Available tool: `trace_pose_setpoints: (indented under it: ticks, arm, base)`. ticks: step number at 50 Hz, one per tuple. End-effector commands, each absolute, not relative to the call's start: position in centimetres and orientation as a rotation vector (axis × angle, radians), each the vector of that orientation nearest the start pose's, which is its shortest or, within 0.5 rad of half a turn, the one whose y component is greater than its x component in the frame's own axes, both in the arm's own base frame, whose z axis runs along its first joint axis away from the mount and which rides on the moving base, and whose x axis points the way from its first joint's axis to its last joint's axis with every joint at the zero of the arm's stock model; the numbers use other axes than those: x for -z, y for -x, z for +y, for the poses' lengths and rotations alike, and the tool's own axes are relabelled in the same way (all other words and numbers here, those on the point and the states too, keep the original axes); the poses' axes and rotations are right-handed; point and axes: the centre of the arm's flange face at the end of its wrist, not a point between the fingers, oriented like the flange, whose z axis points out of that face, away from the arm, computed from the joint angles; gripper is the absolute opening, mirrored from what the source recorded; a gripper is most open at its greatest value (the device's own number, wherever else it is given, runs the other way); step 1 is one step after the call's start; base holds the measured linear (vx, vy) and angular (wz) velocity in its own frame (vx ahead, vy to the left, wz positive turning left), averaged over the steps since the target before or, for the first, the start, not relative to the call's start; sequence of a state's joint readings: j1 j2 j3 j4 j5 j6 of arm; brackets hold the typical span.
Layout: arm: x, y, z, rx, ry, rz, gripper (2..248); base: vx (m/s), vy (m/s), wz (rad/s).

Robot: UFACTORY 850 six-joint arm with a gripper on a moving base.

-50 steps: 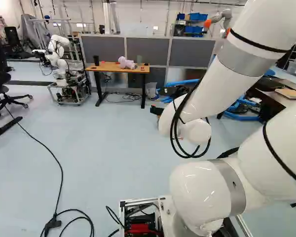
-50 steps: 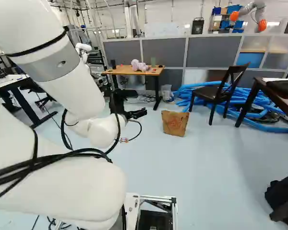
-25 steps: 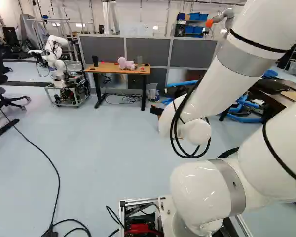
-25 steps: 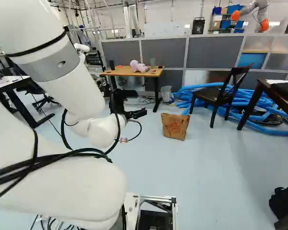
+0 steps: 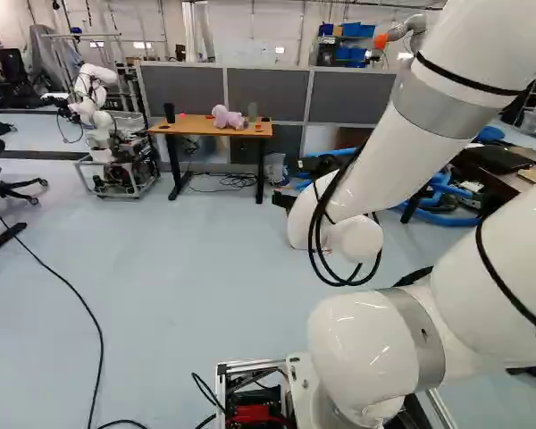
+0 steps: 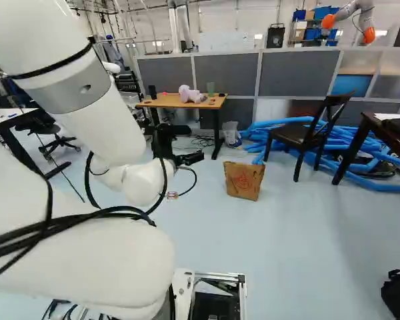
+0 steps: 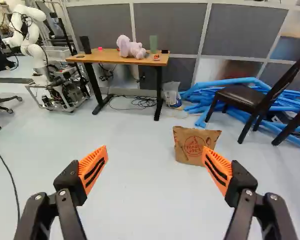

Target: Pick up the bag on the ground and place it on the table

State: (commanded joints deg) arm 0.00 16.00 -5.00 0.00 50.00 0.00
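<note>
Brown paper makes the bag [image 6: 243, 181], upright on the floor [image 6: 287, 233] nearer than the bench [image 6: 150, 103]; the arm hides it in the left base view, and one finger overlaps it in the wrist view. The hand [image 6: 195, 159] is released, fingers wide apart. A chair [image 6: 297, 133] and blue tubes [image 6: 380, 186] lie beyond.

A pink plush toy [image 7: 132, 48] is flanked by a black cylinder [image 7: 85, 45] and a green cup [image 7: 153, 44]. Blue tubes [image 7: 195, 95] are heaped behind a dark chair [image 7: 240, 97]. Grey partitions [image 7: 170, 25] are seen beyond. A black bundle [image 6: 399, 293] is shown at the right of the right base view.
</note>
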Motion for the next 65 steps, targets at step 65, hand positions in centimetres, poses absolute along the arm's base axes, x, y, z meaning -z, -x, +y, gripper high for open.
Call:
trace_pose_setpoints:
  ticks: [65]
  arm:
    - [-36.56, -27.03, 0.0, 1.824, 2.558, 0.0, 247]
  base:
    - [0.151, 0.016, -0.252]
